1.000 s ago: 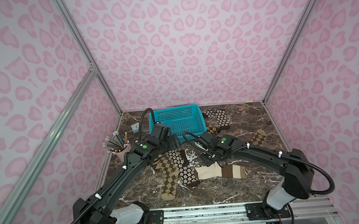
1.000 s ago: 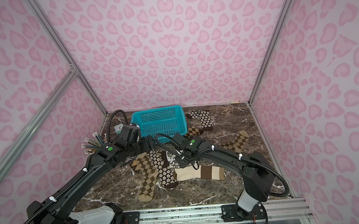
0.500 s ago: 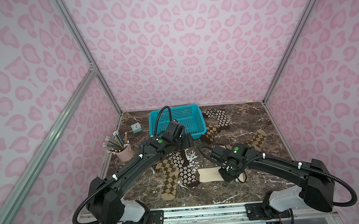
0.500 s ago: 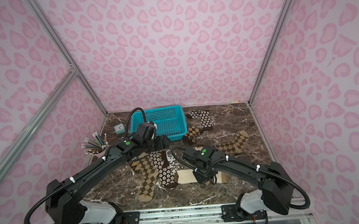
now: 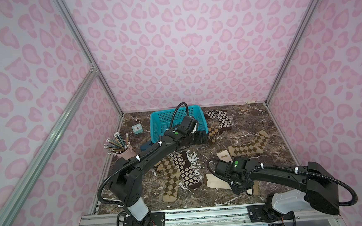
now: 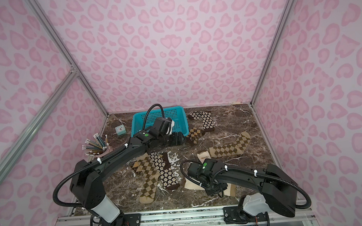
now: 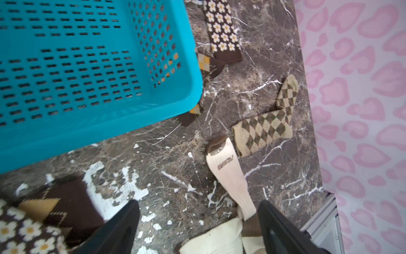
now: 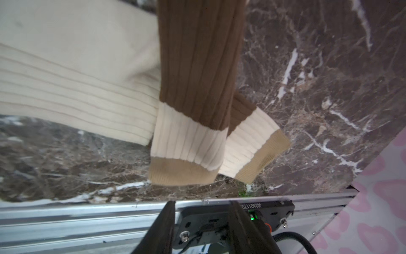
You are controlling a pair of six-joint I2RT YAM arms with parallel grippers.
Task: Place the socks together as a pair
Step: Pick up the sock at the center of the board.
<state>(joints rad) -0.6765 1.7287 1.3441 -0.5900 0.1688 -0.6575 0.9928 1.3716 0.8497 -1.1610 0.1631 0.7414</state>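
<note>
Two cream socks with brown stripes (image 8: 186, 140) lie overlapping near the table's front edge, cuffs side by side; in a top view they show as cream sock (image 5: 217, 181) and toe (image 5: 223, 156). My right gripper (image 8: 202, 220) hovers over them (image 5: 243, 189), open with nothing between its fingers. My left gripper (image 5: 201, 137) is open and empty (image 7: 197, 220) by the basket's front corner. Tan-olive argyle socks lie at right (image 5: 250, 146) and centre (image 5: 169, 178). Flower socks lie at the back (image 5: 221, 117) and centre (image 5: 185, 171). A brown-orange argyle sock (image 5: 212, 132) rests beside the basket.
A teal basket (image 5: 169, 118) stands at the back centre. A small clock (image 5: 137, 128) and a pink cup of pencils (image 5: 122, 151) sit at the left. The metal rail (image 8: 87, 220) runs along the table's front edge, close to the right gripper.
My right gripper carried a cream striped sock from the centre to the front, beside the other one, and opened. My left gripper swung toward the basket's front right corner, staying open.
</note>
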